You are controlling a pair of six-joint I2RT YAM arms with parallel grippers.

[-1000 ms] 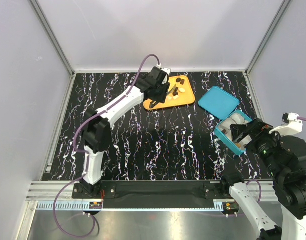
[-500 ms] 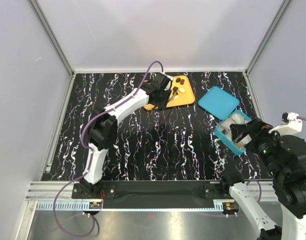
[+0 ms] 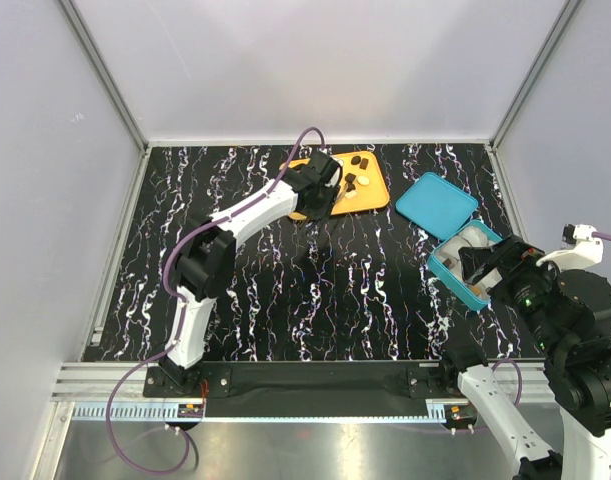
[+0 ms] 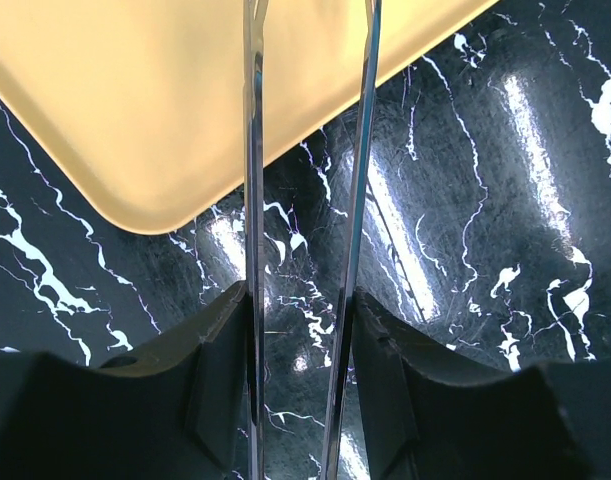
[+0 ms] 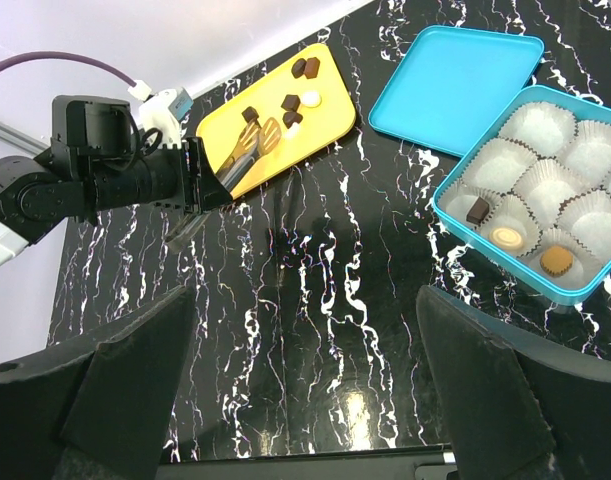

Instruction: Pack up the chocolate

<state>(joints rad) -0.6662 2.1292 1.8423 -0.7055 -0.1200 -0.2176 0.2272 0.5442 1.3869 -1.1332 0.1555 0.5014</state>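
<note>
Several chocolate pieces (image 5: 290, 101), dark and cream, lie on the orange tray (image 5: 330, 110). My left gripper (image 4: 300, 310) is shut on metal tongs (image 4: 251, 150) whose two arms reach out over the tray (image 4: 135, 100). The tong tips are at a cream piece (image 5: 270, 132); whether they pinch it does not show. My left gripper (image 3: 318, 193) is at the tray's left end (image 3: 373, 196). Three pieces (image 5: 506, 237) sit in paper cups in the teal box (image 5: 595, 292). My right gripper (image 5: 305, 380) hangs open over the table beside the box, holding nothing.
The teal lid (image 3: 437, 204) lies flat between the tray and the teal box (image 3: 447, 272). Several white paper cups (image 5: 545, 185) in the box hold nothing. Grey walls and metal rails close in the black marbled table (image 3: 285, 290).
My left wrist has turned and dropped lower at the tray's left end, bringing the tongs down toward the pieces. The right arm has not moved.
</note>
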